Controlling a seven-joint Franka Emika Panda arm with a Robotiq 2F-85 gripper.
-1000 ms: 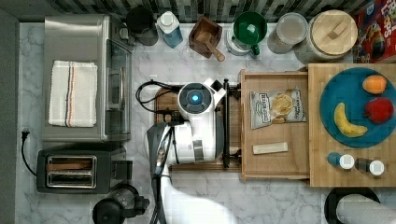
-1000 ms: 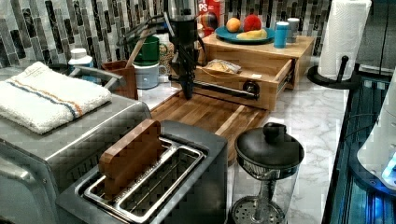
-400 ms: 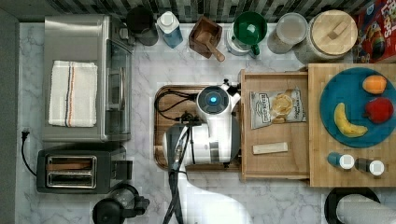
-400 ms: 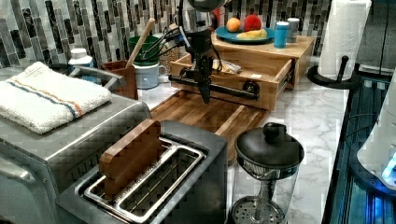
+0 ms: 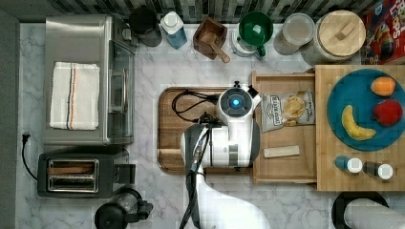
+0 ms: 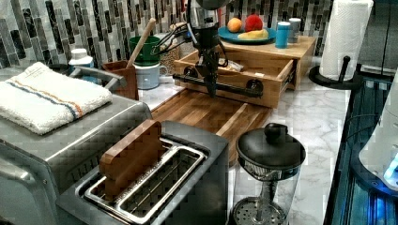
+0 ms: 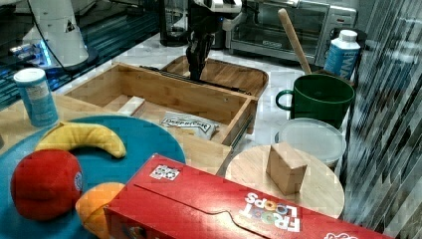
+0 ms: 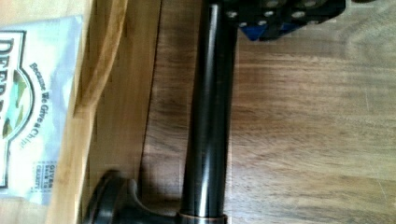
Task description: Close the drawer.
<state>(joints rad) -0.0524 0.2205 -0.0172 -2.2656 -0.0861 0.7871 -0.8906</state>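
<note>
The drawer (image 5: 286,138) of light wood stands pulled out from under the pale slab top, towards the top view's left. A chip bag (image 5: 288,109) and a small wooden block (image 5: 282,151) lie inside it. A dark bar handle (image 8: 208,116) runs along the drawer's front wall (image 6: 263,96). My gripper (image 6: 211,90) points straight down, shut, just on the dark board's side of that handle and close against it. The gripper (image 7: 195,74) stands outside the front wall (image 7: 164,92), its fingers (image 8: 280,16) right beside the bar. Nothing is held.
The dark rounded board (image 5: 167,129) lies in front of the drawer. A blue plate (image 5: 363,138) with fruit and two shakers sit on the slab top (image 5: 325,176). A toaster (image 5: 76,174), toaster oven (image 5: 81,47), coffee press (image 6: 270,159), green mug (image 7: 316,99) and paper towel (image 6: 349,33) ring the counter.
The arm swung from over the dark board towards the top view's right and brought the gripper down against the drawer's handle. The drawer itself moved slightly inwards.
</note>
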